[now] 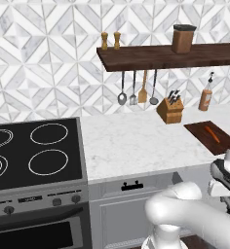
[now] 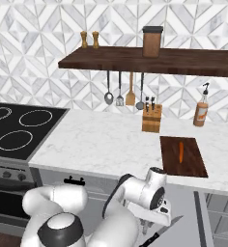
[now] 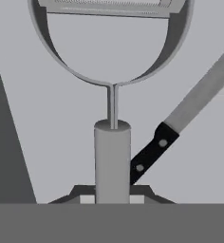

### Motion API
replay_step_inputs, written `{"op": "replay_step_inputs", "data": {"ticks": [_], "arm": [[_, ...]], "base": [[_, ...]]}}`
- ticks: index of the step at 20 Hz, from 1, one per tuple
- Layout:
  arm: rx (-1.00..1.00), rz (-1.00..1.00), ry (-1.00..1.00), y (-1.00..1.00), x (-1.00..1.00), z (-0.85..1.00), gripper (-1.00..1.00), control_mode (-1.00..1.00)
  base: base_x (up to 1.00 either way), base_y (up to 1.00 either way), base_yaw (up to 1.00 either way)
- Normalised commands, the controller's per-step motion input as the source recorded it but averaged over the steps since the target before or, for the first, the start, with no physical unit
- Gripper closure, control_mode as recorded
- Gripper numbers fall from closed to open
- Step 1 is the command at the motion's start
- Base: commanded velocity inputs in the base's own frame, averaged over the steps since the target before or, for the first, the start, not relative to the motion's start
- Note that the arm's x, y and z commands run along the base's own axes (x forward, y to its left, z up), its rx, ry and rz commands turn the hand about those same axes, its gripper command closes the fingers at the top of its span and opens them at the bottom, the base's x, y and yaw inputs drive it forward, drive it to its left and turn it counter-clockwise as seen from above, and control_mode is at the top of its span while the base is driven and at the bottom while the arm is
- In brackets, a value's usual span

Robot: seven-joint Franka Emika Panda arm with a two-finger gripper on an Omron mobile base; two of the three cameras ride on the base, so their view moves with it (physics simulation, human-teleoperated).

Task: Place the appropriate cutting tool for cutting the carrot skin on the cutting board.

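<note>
Clenched on the grey peeler (image 3: pixel 112 156), the end effector (image 3: pixel 112 198) hangs above a black-handled knife (image 3: pixel 154 151).

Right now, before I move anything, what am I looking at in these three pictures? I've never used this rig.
A white robot arm on a driving base, in a rendered kitchen. Two pictures look over it from behind, left and right; the third looks along its fingers. On the counter: a cutting board bearing the carrot, and a knife block. The fingers flank a grey peeler, a knife beside it; whether they grip it, I cannot tell.
</note>
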Motion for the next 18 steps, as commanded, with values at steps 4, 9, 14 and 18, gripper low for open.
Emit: {"op": "replay_step_inputs", "data": {"ticks": [4,9,14,18], "arm": [[-0.05,0.00,-0.08,0.00,-0.96,1.00,1.00,-1.00],[-0.11,-0.01,-0.12,-0.04,-0.55,1.00,1.00,-1.00],[-0.10,0.00,-0.12,-0.14,-0.02,1.00,1.00,-1.00],[-0.01,0.01,-0.07,-0.26,0.30,0.93,1.00,-1.00]], "base": [[0.00,0.00,0.00],[0.00,0.00,0.00],[0.00,0.00,0.00],[0.00,0.00,0.00]]}}
